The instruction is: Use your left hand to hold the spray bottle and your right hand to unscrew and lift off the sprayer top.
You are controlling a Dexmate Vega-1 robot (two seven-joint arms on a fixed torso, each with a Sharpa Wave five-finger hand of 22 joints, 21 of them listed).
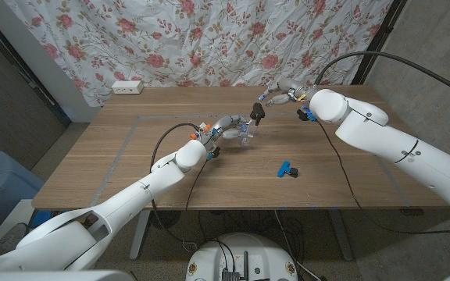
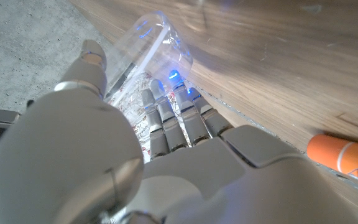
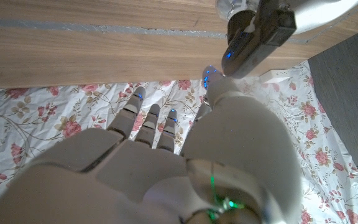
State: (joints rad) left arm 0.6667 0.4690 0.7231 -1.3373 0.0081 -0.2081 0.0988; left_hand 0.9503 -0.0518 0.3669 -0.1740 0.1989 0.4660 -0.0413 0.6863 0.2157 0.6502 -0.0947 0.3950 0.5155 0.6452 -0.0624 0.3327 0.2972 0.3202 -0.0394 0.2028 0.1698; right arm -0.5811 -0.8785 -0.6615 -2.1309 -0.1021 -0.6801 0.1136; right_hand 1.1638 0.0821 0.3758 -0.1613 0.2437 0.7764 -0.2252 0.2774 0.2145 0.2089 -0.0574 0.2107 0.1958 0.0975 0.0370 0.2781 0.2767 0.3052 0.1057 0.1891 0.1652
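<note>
The left hand (image 1: pixel 226 127) grips the clear bottle (image 1: pixel 244 133) on the worktop (image 1: pixel 131 156); the right hand (image 1: pixel 262 107) hovers just above, fingers extended, holding nothing.

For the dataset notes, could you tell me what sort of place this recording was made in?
Probably an improvised lab or workshop corner: a floral cloth hung as a backdrop, a plain wooden table, a white power strip at its back edge, bare grey walls.

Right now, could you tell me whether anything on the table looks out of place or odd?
Only a small blue and black object lying loose on the table, apart from the clear bottle that the left hand grips; what it is cannot be told.
</note>
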